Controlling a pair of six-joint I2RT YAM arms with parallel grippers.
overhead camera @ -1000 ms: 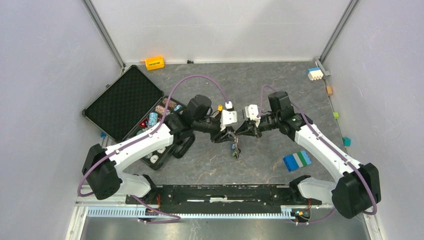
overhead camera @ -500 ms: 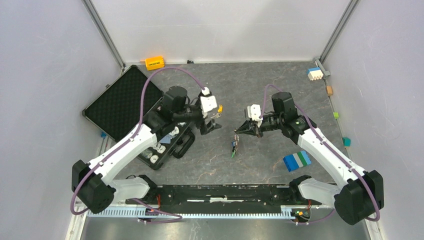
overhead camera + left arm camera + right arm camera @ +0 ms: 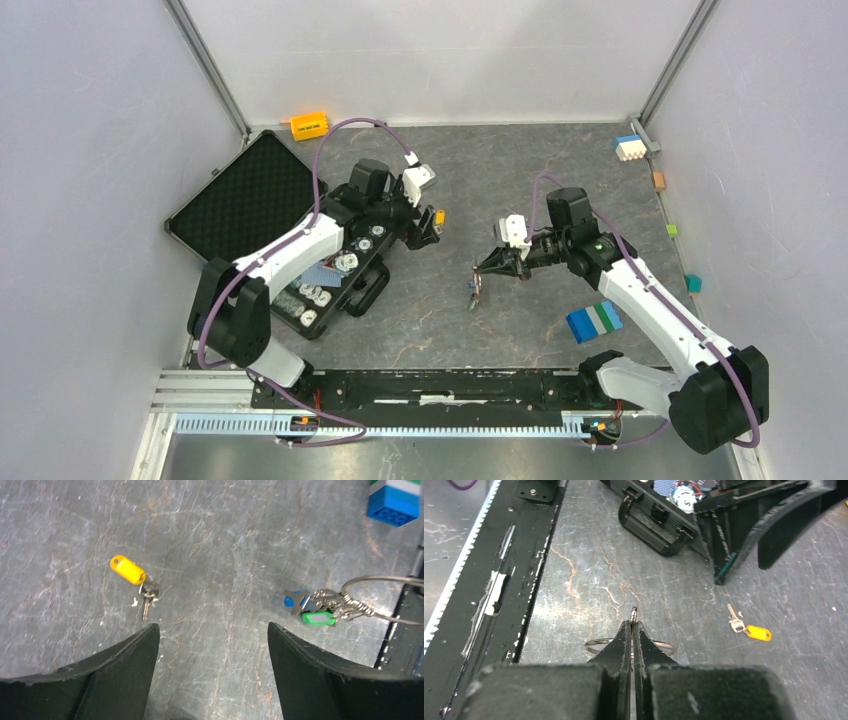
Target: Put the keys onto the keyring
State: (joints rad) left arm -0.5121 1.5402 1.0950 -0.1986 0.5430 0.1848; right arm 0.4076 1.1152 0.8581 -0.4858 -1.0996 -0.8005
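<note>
While your right gripper pinches the keyring near centre, steadying it with blue- and green-tagged keys already on, your left gripper gapes open above the loose yellow key farther left, apparently to grasp it.

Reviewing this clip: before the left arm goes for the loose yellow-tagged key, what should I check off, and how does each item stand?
1. The left gripper is open: ok.
2. The yellow-tagged key lies free on the table, with nothing touching it: ok.
3. That key is centred under the left gripper: not ok; in the left wrist view it lies ahead and off to one side.
4. The right gripper is shut on the keyring: ok.
5. The blue-tagged key and green-tagged key hang on the keyring: ok.
6. The keyring's opening faces the left arm: cannot tell.
</note>
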